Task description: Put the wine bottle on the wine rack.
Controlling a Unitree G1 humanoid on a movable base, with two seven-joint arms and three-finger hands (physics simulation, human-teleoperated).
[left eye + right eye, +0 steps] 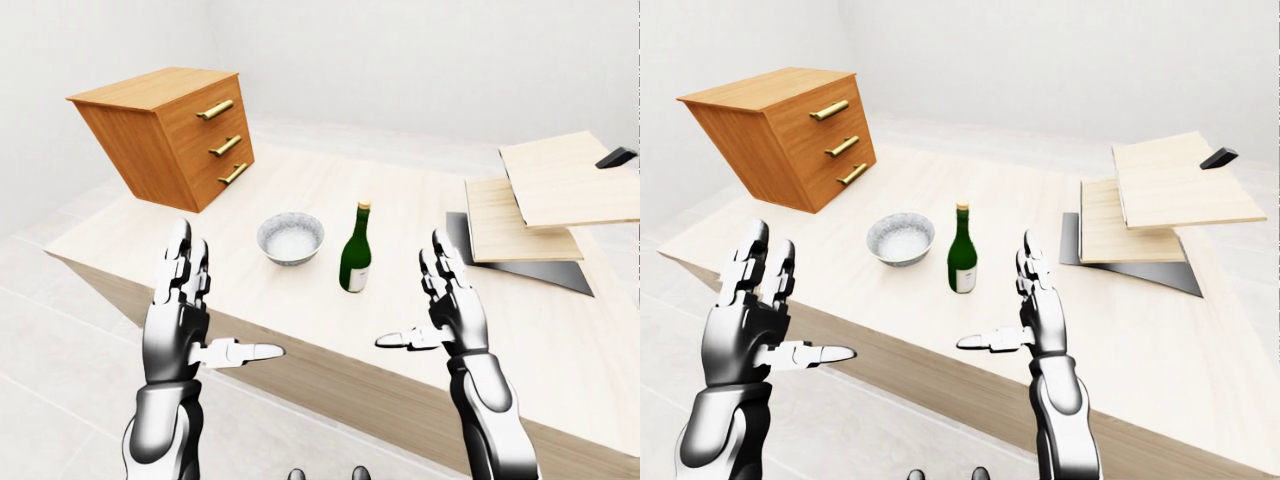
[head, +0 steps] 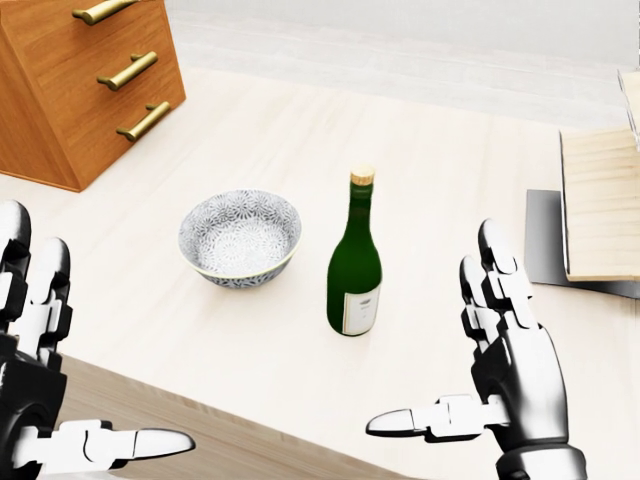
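Left hand [image 1: 180, 320] is raised over the near table edge, fingers spread wide and upright, thumb pointing right; it holds nothing. Up and to the left of it, a wooden drawer chest [image 1: 170, 130] with three brass handles stands on the pale wooden table [image 1: 300, 300]. Above and right of the left hand, a patterned bowl [image 2: 240, 238] sits upright. The wine bottle [image 2: 354, 260] stands upright just right of the bowl, not touching it, between the two hands and above them in the head view. Right hand [image 2: 505, 360] is below and right of the bottle, apart from it, fingers wide, thumb pointing left, empty. Up and right of the right hand, the wine rack [image 1: 545, 205], stacked tilted wooden boards on a dark base plate, sits well apart from the bottle.
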